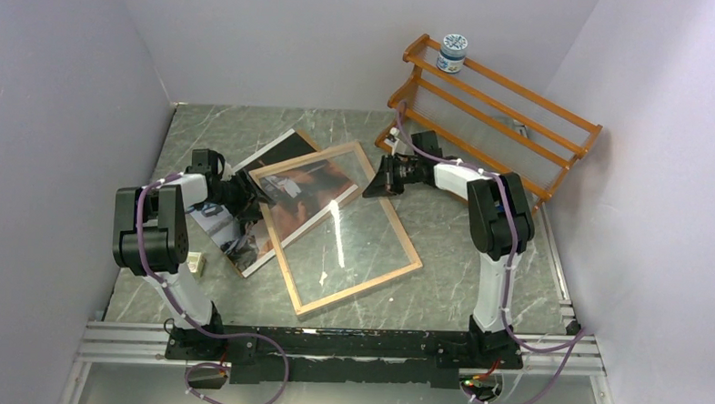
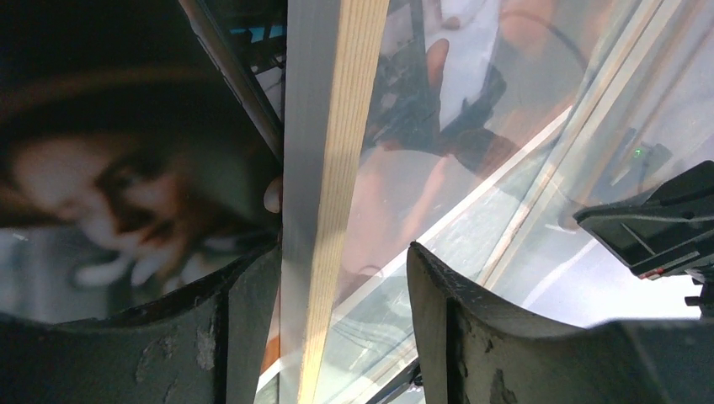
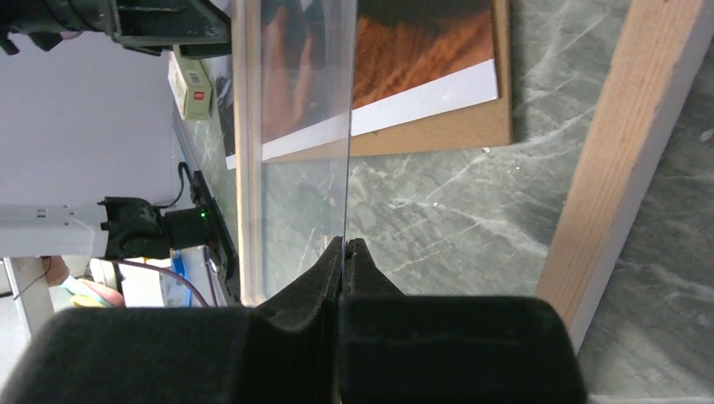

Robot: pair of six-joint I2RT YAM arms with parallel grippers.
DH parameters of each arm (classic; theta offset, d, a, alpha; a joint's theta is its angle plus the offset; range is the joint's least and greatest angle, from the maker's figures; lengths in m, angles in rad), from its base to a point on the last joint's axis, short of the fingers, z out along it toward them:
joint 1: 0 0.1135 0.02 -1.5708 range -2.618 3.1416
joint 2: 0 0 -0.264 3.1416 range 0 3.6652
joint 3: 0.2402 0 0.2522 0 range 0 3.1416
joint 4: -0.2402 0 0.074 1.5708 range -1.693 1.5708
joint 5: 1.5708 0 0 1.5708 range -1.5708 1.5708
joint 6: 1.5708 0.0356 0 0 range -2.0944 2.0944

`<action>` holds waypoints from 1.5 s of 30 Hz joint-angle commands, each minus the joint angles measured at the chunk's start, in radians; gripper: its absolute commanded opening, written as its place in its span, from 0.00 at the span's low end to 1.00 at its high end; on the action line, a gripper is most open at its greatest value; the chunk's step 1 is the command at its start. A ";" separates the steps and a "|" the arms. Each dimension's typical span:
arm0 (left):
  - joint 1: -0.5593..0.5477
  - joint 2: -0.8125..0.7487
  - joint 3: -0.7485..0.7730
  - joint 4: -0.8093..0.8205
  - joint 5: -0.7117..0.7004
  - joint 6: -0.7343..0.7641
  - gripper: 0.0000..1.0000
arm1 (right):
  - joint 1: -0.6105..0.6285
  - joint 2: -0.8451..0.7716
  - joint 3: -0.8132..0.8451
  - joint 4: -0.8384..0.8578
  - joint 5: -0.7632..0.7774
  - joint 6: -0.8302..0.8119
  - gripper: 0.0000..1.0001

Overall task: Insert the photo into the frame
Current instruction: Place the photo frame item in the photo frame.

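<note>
The frame (image 1: pixel 359 289) lies back up in the middle of the table, its light wood rim around a clear pane (image 1: pixel 352 243). The photo (image 1: pixel 286 185), dark and orange-tan, lies on a brown backing panel, partly under the frame's far left part. My left gripper (image 1: pixel 249 193) is open and straddles the frame's left rail (image 2: pixel 337 168), with the photo's face (image 2: pixel 109 185) beside it. My right gripper (image 1: pixel 375 180) is over the frame's right rail. In the right wrist view it (image 3: pixel 345 242) is shut on the thin edge of the clear pane (image 3: pixel 349 126). A frame rail (image 3: pixel 623 151) lies to its right.
An orange wooden rack (image 1: pixel 504 108) leans at the back right with a small jar (image 1: pixel 452 53) on its top shelf. A small cream box (image 1: pixel 196 263) sits by the left arm. The brown backing panel (image 3: pixel 438 135) sticks out under the photo. Walls close in on three sides.
</note>
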 commanded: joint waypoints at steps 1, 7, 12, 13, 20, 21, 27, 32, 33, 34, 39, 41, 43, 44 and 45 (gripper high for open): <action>-0.003 0.005 0.020 -0.012 -0.041 0.026 0.63 | -0.005 -0.101 -0.050 0.166 -0.058 0.016 0.00; -0.004 0.005 0.020 -0.013 -0.047 0.023 0.66 | -0.005 -0.117 -0.081 0.232 -0.084 0.048 0.00; -0.003 0.004 0.021 -0.018 -0.047 0.022 0.67 | -0.005 -0.103 -0.083 0.265 -0.103 0.075 0.00; -0.003 0.006 0.022 -0.018 -0.047 0.023 0.67 | -0.005 -0.098 -0.080 0.266 -0.106 0.076 0.00; -0.003 0.005 0.025 -0.024 -0.051 0.026 0.67 | -0.004 -0.065 -0.028 0.237 -0.118 0.053 0.00; -0.003 0.005 0.025 -0.026 -0.050 0.026 0.67 | -0.003 -0.060 -0.015 0.230 -0.118 0.049 0.00; -0.004 0.009 0.029 -0.029 -0.050 0.026 0.67 | -0.003 -0.038 0.005 0.227 -0.112 0.048 0.00; -0.003 0.012 0.027 -0.025 -0.045 0.022 0.67 | -0.004 -0.029 0.004 0.236 -0.103 0.045 0.00; -0.003 0.013 0.028 -0.025 -0.045 0.022 0.66 | -0.004 -0.027 0.007 0.237 -0.102 0.042 0.00; -0.004 0.015 0.028 -0.025 -0.044 0.022 0.66 | -0.004 -0.023 0.011 0.236 -0.101 0.040 0.00; -0.003 0.023 0.028 -0.023 -0.043 0.021 0.65 | -0.004 -0.010 0.026 0.231 -0.106 0.038 0.00; -0.003 0.024 0.028 -0.022 -0.043 0.020 0.65 | -0.004 -0.003 0.034 0.210 -0.111 0.034 0.02; -0.003 0.026 0.029 -0.020 -0.041 0.017 0.65 | -0.001 0.000 0.040 0.187 -0.102 0.022 0.07; -0.004 0.027 0.029 -0.019 -0.040 0.016 0.65 | 0.000 -0.002 0.039 0.167 -0.093 0.018 0.11; -0.003 0.029 0.031 -0.018 -0.040 0.015 0.65 | 0.001 -0.005 0.036 0.159 -0.081 0.017 0.17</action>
